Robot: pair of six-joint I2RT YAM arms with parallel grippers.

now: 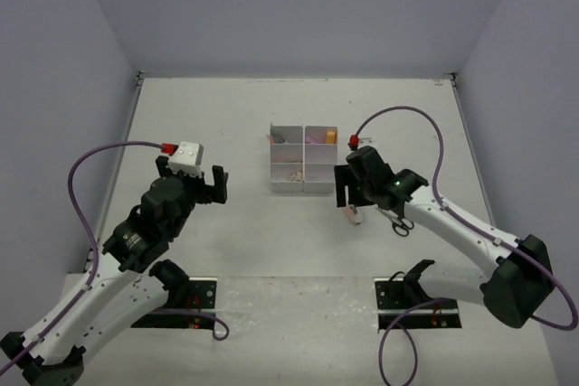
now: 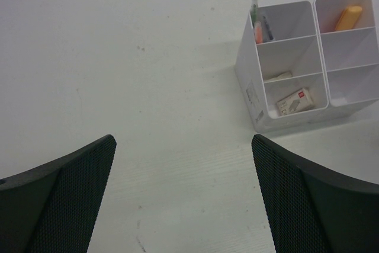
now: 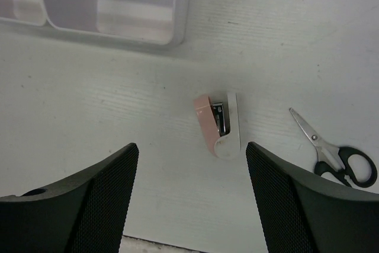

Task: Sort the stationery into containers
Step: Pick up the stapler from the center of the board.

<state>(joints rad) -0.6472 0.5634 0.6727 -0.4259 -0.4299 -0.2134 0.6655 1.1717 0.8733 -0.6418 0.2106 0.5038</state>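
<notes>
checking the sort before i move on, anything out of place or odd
Two things lie loose on the table outside the white plastic six-compartment organizer: a small pink-and-white stapler, seemingly on its side, and black-handled scissors beside it. The open right pincer hovers over the stapler. Nothing looks spilled or damaged.

The stapler (image 3: pixel 217 124) lies on the table (image 1: pixel 226 115) before the organizer (image 1: pixel 288 189), right of it, scissors (image 3: pixel 323 147) further right.

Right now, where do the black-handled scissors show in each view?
Top external: scissors right of centre, on the table below and right of the white organizer.
Left wrist: not in it.
Right wrist: scissors near the right edge.
Shared landmark: the white organizer, seen in all three views.
</notes>
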